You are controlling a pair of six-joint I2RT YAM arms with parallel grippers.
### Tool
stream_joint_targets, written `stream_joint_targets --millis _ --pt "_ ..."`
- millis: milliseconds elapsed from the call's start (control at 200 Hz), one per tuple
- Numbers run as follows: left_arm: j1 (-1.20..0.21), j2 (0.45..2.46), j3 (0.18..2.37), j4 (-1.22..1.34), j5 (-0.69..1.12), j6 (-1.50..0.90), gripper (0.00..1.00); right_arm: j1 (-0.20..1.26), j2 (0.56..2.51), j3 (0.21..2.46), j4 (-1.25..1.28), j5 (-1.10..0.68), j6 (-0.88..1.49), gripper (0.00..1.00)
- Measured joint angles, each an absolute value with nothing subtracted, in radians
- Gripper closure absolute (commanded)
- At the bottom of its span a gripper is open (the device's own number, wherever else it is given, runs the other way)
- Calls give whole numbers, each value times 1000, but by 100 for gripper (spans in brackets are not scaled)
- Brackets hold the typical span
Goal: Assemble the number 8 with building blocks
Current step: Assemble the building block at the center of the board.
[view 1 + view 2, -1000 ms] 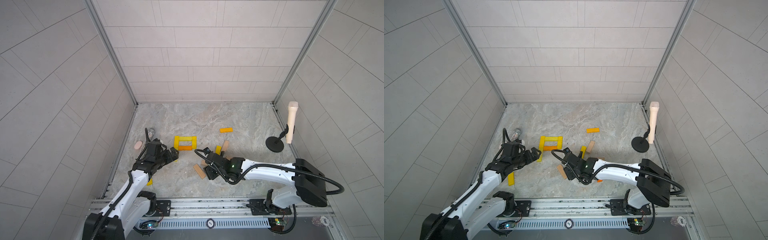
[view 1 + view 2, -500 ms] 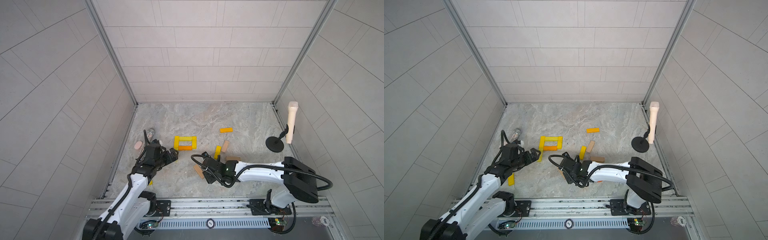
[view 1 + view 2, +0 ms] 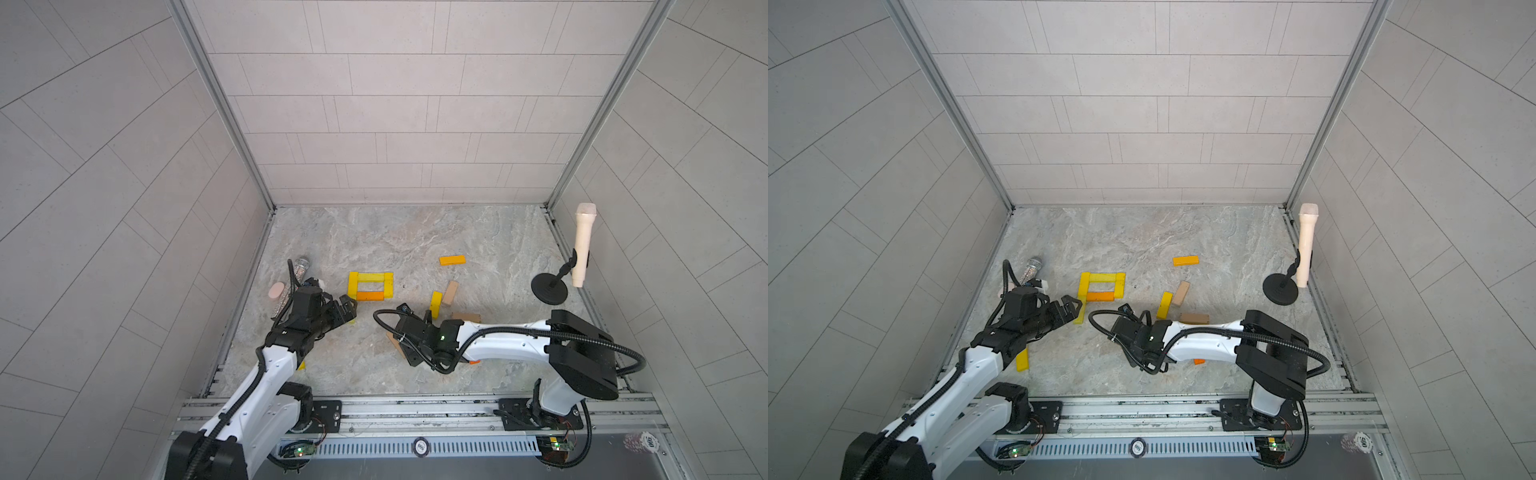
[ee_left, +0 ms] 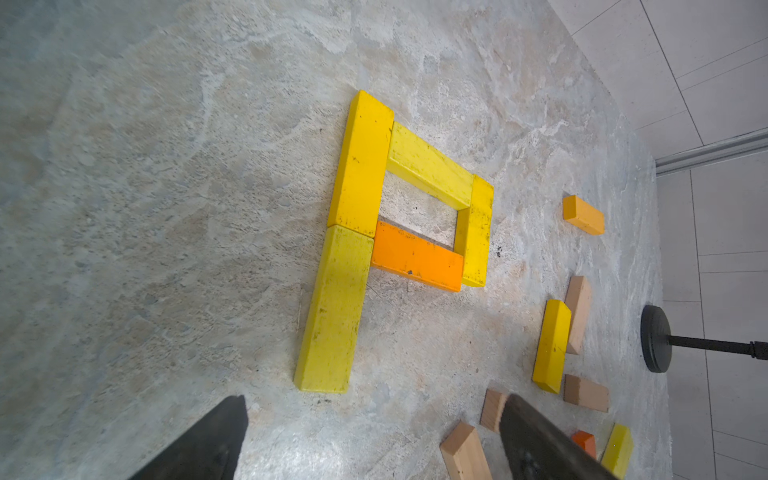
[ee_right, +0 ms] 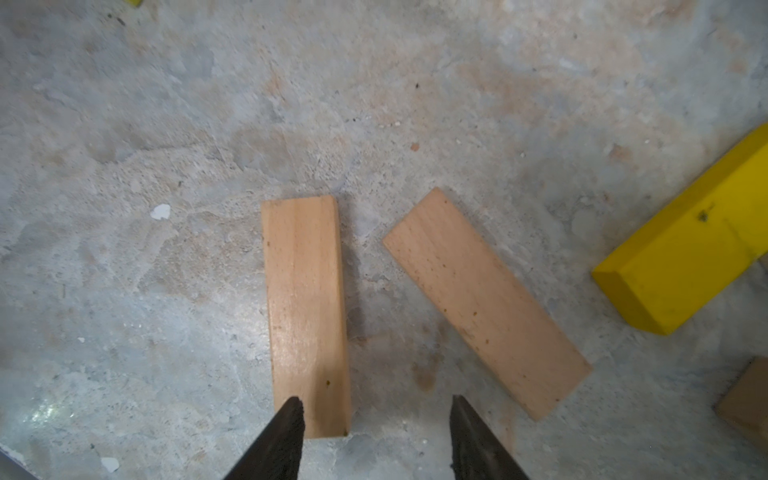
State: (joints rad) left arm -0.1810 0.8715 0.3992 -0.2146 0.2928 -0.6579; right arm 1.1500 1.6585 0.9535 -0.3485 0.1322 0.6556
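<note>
Looking at your blocks: four yellow bars (image 4: 359,162) and an orange bar (image 4: 417,256) lie as a P on the marble floor (image 4: 166,208). Right gripper (image 5: 377,401) half-open, one finger (image 5: 282,440) over a loose tan bar (image 5: 306,311), nothing grasped. Left gripper (image 4: 374,399) spread wide, empty.

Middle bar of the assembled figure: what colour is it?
The middle bar is orange, clearest in the left wrist view.
</note>
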Motion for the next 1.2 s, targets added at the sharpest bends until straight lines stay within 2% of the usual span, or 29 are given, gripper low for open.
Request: stream_joint_targets --millis 500,856,1201 --pt "-181 871 399 -215 290 -658 0 1204 1758 1021 -356 142 691 41" --pt "-181 871 399 -213 291 -659 0 1206 1804 1068 -374 156 743 57" --pt "-181 905 398 -170 295 -666 0 1206 1842 1121 -387 168 802 67"
